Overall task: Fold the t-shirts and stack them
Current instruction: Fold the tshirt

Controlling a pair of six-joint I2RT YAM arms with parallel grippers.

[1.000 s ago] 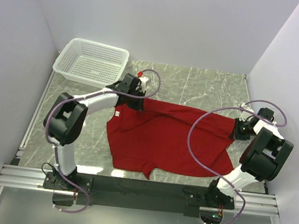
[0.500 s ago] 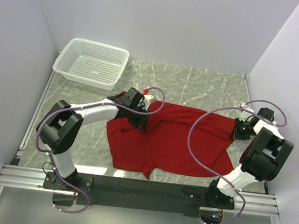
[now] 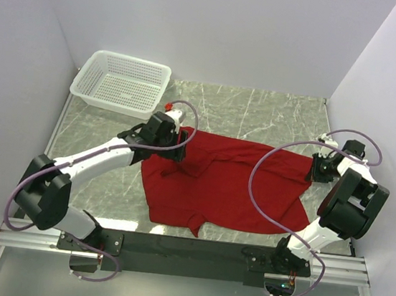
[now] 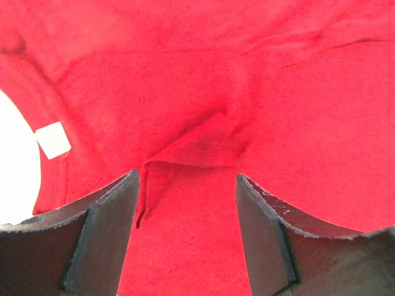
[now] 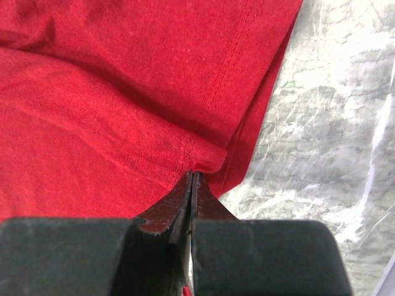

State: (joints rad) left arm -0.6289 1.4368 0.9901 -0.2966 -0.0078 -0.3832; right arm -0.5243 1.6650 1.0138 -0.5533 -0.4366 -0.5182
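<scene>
Red cotton lies slack again at the collar end: a second ago the left tool (image 3: 180, 149) was clamped on the t-shirt (image 3: 222, 183) near its neck, it then drew that part a little inward, and now its jaws have swung wide and let go. In the left wrist view the left tool (image 4: 185, 185) stands open over the cloth with nothing between the jaws but a small raised ridge (image 4: 194, 154) left by the pinch, and the white label (image 4: 52, 140) shows just to the side. I judge this a release after a straightening tug, not a fold; the shirt lies on the surface (image 3: 260, 109) with its far side already folded over toward the middle, between the two arms and apart from the basket (image 3: 113, 105), so the rest of the folding remains to be done. The left arm now reaches long and low from its base, elbow dropped out toward the near left, wrist tipped down over the collar. The right arm has not moved: it is bent high, and the right tool (image 5: 192, 176) stays shut tight on the shirt's edge at the far right side, pinning it.
</scene>
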